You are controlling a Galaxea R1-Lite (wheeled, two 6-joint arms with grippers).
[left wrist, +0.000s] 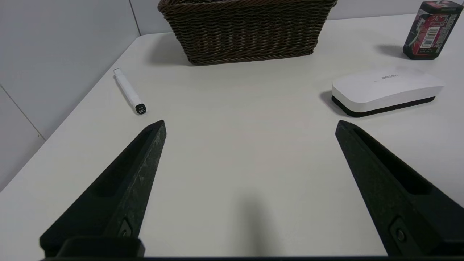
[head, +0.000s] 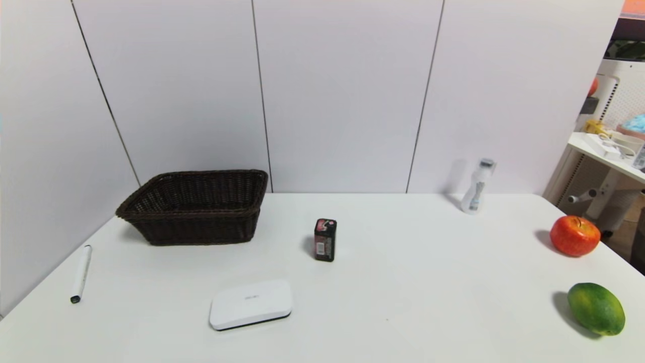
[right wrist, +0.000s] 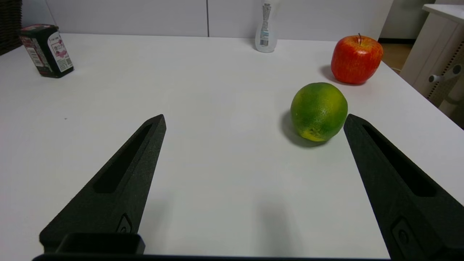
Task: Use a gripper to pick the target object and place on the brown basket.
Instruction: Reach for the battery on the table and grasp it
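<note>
The target object, a small dark box with a red-pink label (head: 325, 240), stands upright near the table's middle; it also shows in the left wrist view (left wrist: 431, 30) and in the right wrist view (right wrist: 47, 50). The brown basket (head: 196, 206) sits at the back left, empty, and shows in the left wrist view (left wrist: 246, 32). My left gripper (left wrist: 250, 127) is open and empty over bare table near the front left. My right gripper (right wrist: 253, 121) is open and empty near the front right. Neither arm shows in the head view.
A flat white case (head: 251, 304) lies front of centre, a white marker (head: 80, 273) at the left edge. A white bottle (head: 478, 186) stands at the back right. A red apple (head: 574, 235) and a green fruit (head: 596, 308) lie at the right edge.
</note>
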